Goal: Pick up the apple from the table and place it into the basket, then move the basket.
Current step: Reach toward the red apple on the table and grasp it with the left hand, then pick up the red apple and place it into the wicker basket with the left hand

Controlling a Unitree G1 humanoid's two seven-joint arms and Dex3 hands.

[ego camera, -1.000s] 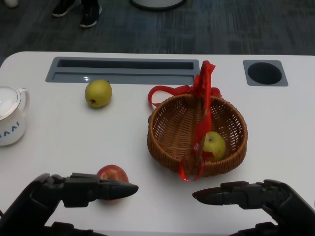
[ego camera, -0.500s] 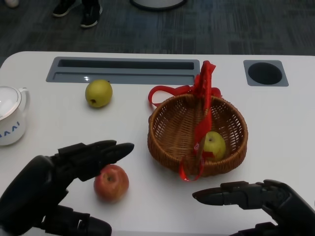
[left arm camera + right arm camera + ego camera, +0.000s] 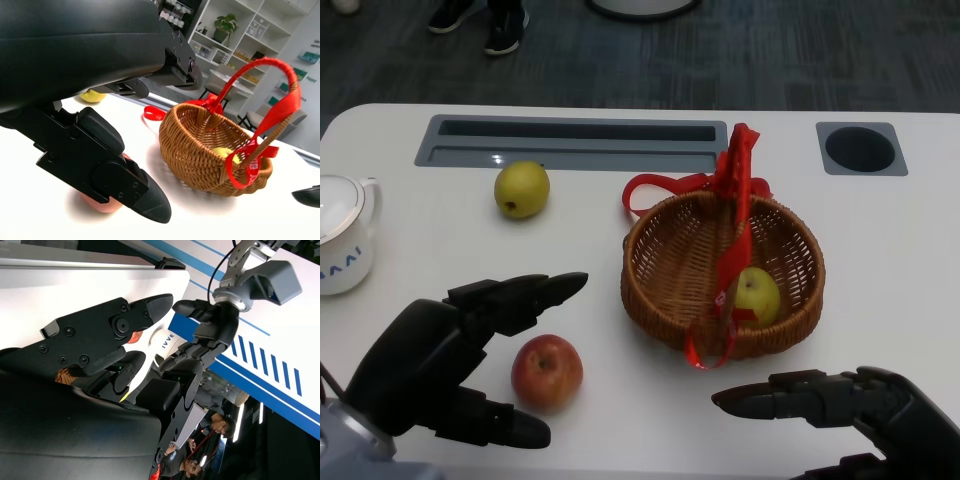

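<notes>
A: Where's the apple (image 3: pixel 547 372)?
B: On the bench (image 3: pixel 440 250), between the spread fingers and thumb of the left hand (image 3: pixel 450 375); no contact that I can make out.
A: And the right hand (image 3: pixel 850 405)?
B: Empty, fingers out, hovering near the basket (image 3: pixel 660 290).
A: So what's done?
B: Nothing, I'd say. Grasping, dropping it in and moving the basket all remain.

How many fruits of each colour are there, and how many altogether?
Red: 1, the apple on the table by the left robot hand.
Yellow-green: 2, one on the table, one in the basket.
Total: 3
</notes>
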